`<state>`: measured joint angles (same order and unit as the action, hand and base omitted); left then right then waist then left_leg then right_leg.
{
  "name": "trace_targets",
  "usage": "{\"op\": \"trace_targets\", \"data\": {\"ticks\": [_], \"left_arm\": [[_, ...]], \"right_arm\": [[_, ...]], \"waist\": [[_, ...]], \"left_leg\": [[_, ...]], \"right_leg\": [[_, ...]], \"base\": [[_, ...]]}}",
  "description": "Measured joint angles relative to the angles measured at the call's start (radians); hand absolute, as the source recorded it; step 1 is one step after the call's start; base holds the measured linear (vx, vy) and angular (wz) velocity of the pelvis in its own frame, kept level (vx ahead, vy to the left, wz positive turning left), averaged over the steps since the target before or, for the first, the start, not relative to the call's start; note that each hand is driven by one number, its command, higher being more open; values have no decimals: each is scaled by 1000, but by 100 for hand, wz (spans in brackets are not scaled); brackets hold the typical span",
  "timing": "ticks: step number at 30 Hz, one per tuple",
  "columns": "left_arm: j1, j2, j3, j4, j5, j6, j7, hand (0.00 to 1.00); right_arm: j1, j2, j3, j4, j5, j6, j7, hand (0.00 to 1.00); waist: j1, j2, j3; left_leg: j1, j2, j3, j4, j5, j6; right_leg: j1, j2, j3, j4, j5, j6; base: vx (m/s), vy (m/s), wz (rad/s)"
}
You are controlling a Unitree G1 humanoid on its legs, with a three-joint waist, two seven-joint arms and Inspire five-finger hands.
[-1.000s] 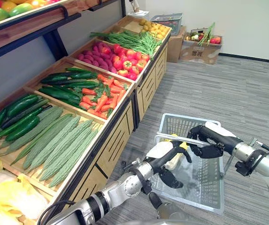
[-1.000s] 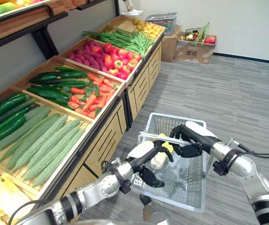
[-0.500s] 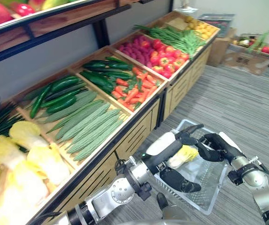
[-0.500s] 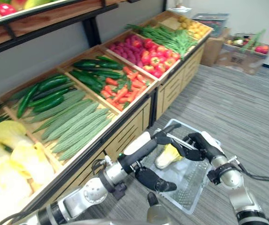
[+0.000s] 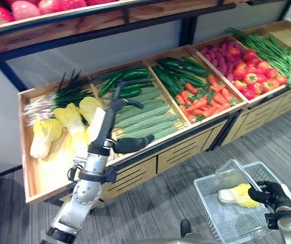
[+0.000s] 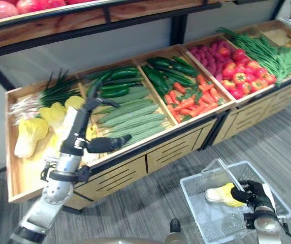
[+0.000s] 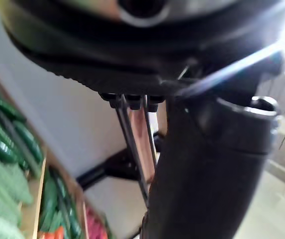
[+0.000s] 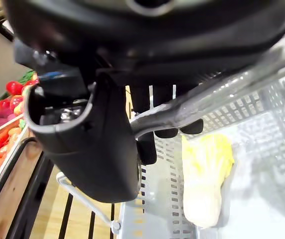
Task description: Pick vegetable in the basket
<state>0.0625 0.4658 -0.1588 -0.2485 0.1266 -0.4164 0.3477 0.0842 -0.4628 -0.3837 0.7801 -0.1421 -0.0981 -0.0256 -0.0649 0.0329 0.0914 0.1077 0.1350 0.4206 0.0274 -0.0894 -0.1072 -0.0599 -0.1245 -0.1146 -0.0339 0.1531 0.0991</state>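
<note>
Yellow napa cabbage (image 5: 235, 195) already lies in the basket (image 5: 206, 201), my right hand (image 5: 272, 193) clenched round its handle (image 5: 244, 174), left hand (image 5: 107, 127) open-fingered above the shelf cabbages (image 5: 43, 137), so more picking may remain.

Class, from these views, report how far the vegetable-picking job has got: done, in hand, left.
Done: one yellow cabbage lies in the basket. In hand: the right hand grips the handle; the left hand hovers open, empty, above the shelf cabbages. Left: probably picking another vegetable.
</note>
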Motion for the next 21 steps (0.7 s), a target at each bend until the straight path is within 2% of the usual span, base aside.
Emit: {"op": "trace_targets", "data": {"ticks": [7,10,15,19,21], "left_arm": [[44,-23,263,16,0,-5,196,100],[57,-59,382,129,3,6,276,100],[102,-140,572,416,22,64,434,100],[169,-206,648,617,17,93,550,100],[188,-242,684,704,-27,101,574,100]], "right_arm": [[-2,50,-59,60,38,0,-25,0],[19,68,-88,71,38,9,-36,0],[22,87,-110,118,47,13,-51,0],[54,131,-138,119,47,12,-63,0],[65,153,-146,118,47,12,-69,0]], "waist": [[21,-36,-7],[31,-38,-24],[31,-34,-32],[37,-40,-39],[45,-44,-53]], "left_leg": [[-26,-4,-64,7,10,7],[-25,-5,-82,-3,16,6],[-21,-9,-111,-9,20,8],[-5,-10,-132,-9,19,10],[3,-11,-133,-9,17,11]], "right_leg": [[23,-11,-37,-19,-10,-1],[28,-11,-58,-20,-17,-9],[40,-15,-88,-23,-21,-12],[74,-19,-120,-28,-24,-14],[83,-22,-125,-30,-29,-11]], "base": [[-23,-20,26],[11,-21,16],[31,-11,15],[20,-4,17],[-2,0,3]]}}
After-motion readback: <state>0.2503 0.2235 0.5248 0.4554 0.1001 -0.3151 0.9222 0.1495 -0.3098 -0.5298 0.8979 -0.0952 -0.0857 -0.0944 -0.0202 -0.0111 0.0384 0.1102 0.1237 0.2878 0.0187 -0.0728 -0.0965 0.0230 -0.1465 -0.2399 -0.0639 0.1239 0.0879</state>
